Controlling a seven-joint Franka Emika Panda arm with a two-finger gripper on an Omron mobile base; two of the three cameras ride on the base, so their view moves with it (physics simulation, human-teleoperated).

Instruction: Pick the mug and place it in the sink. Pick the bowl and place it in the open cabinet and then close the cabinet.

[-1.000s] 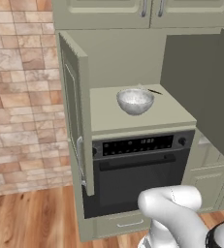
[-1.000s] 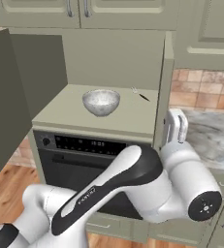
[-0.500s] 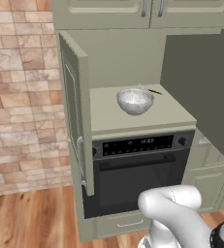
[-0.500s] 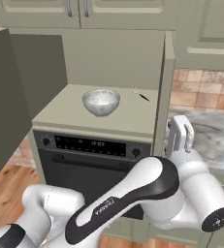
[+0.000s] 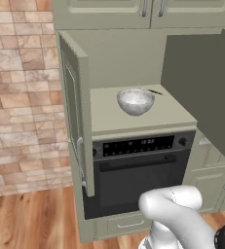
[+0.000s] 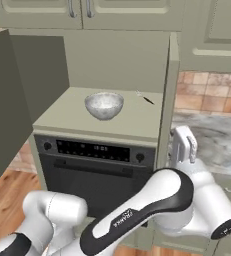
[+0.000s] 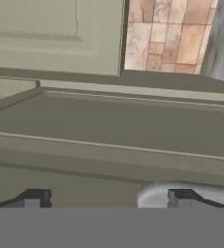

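We see the bowl (image 5: 136, 101) resting inside the open cabinet (image 6: 117, 60), on the shelf (image 6: 72, 117) above the oven (image 5: 138, 170). At four o'clock from it, our fingers (image 6: 183, 148) stand released, grasping nothing, beside the right door (image 6: 168, 100).

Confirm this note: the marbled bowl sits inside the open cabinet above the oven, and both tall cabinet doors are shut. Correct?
One thing is wrong. The marbled bowl does sit in the cabinet above the oven, but both base views show the two tall doors swung open, not shut.
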